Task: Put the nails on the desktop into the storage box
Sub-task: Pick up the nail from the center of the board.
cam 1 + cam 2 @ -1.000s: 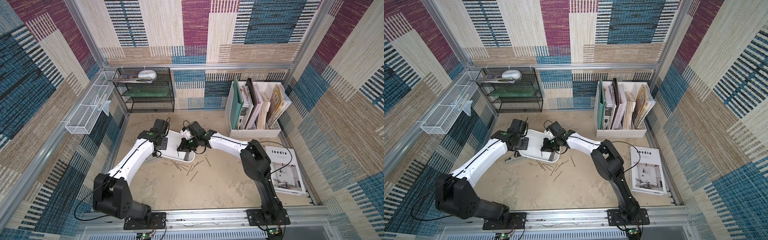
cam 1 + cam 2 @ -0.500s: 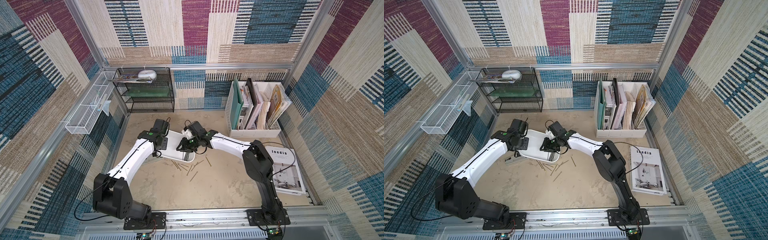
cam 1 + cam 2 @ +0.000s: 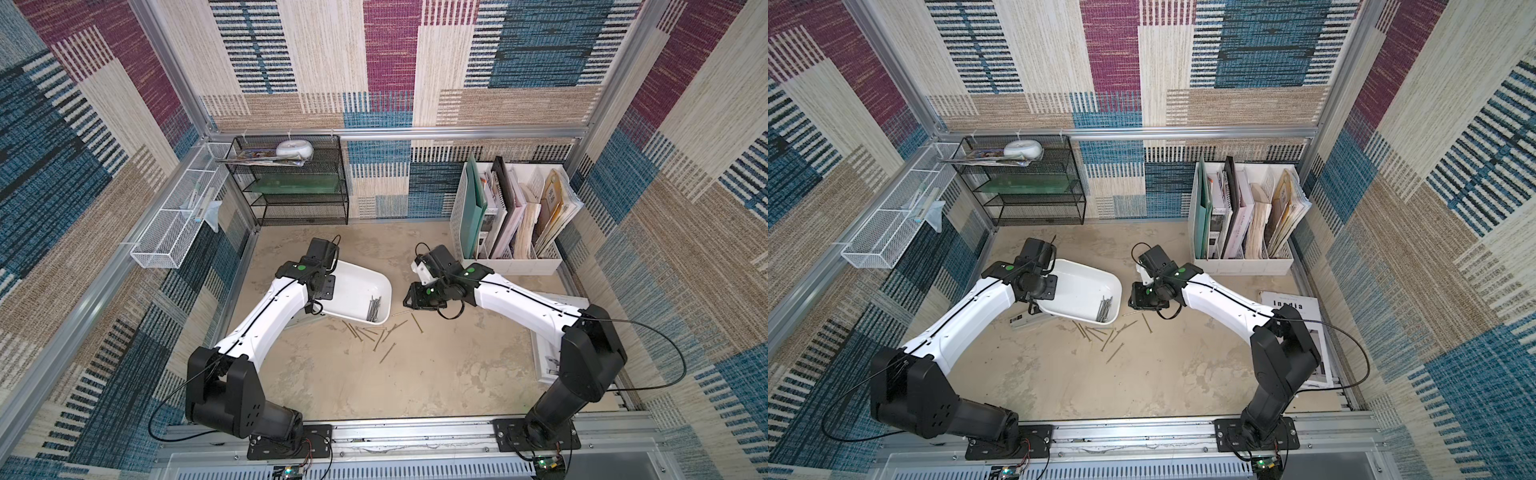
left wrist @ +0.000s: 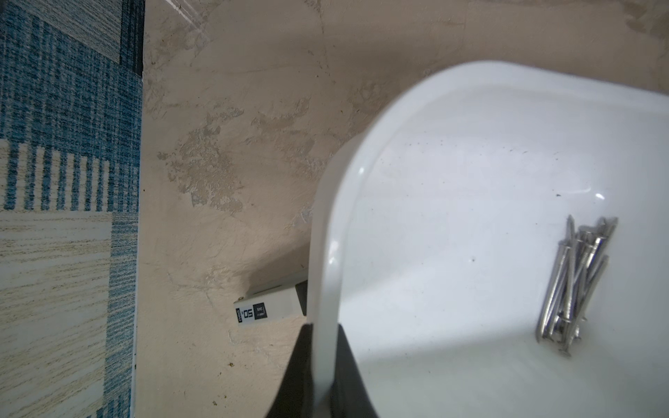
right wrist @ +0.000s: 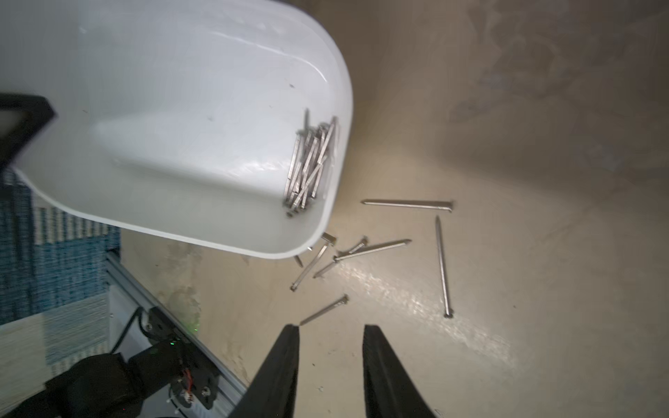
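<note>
Nails (image 5: 311, 163) lie bunched in one corner of the tilted white storage box (image 3: 357, 282), its rim pinched tight by the left end effector (image 4: 322, 340). More lie scattered on the worktop (image 3: 415, 374) just beside it, under the right end effector (image 5: 331, 327), parted and empty.

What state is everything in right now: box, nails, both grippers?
left gripper: shut on the storage box rim.
right gripper: open, empty, near the loose nails.
storage box: apparently tipped, partly filled.
nails in the box: bunched at the end away from the left gripper.
loose nails: scattered flat on the desktop beside the box.
</note>
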